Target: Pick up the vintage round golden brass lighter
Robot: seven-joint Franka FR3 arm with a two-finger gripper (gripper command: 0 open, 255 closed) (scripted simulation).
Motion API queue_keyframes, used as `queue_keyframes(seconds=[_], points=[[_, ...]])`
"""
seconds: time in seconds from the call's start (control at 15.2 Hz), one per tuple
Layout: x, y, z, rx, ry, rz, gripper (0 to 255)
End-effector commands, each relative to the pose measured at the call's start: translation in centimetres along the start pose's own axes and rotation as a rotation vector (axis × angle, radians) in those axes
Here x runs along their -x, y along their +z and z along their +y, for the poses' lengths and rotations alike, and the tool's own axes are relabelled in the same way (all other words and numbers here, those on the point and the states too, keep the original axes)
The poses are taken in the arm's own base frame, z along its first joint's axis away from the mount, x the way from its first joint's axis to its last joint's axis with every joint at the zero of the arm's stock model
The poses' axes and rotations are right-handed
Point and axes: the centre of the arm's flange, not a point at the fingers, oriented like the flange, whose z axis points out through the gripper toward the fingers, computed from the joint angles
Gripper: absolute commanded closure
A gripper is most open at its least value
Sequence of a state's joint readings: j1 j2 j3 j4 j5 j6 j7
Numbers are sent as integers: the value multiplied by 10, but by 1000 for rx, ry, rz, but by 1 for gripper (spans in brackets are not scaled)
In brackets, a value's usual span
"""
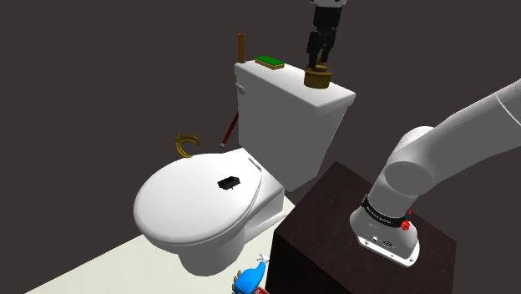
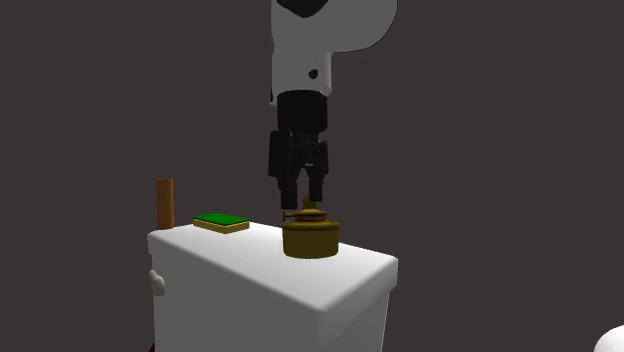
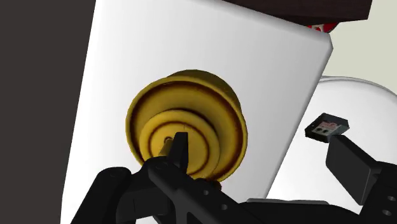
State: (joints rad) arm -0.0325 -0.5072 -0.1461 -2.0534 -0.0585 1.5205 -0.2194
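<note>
Wrist view: gripper (image 3: pixel 262 153) spread wide, one fingertip (image 3: pixel 180 145) over the centre knob of the brass lighter (image 3: pixel 191 114), the other well off to its side. It stands upright on the toilet tank lid (image 3: pixel 127 51). Judgement: recentre to straddle the body, lower, then clamp.

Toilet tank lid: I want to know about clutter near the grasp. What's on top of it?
A golden lighter, with the gripper at its top, and a green-topped pad apart from it. The lid beneath both is mostly bare.
</note>
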Motion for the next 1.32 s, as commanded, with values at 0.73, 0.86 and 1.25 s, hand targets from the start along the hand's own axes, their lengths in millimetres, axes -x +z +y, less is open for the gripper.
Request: queue_keyframes(seconds=[0.73, 0.86, 1.25], points=[[-30, 19, 39, 18, -7, 6, 0], [-30, 19, 40, 18, -7, 6, 255], [-30, 19, 40, 18, -7, 6, 255]])
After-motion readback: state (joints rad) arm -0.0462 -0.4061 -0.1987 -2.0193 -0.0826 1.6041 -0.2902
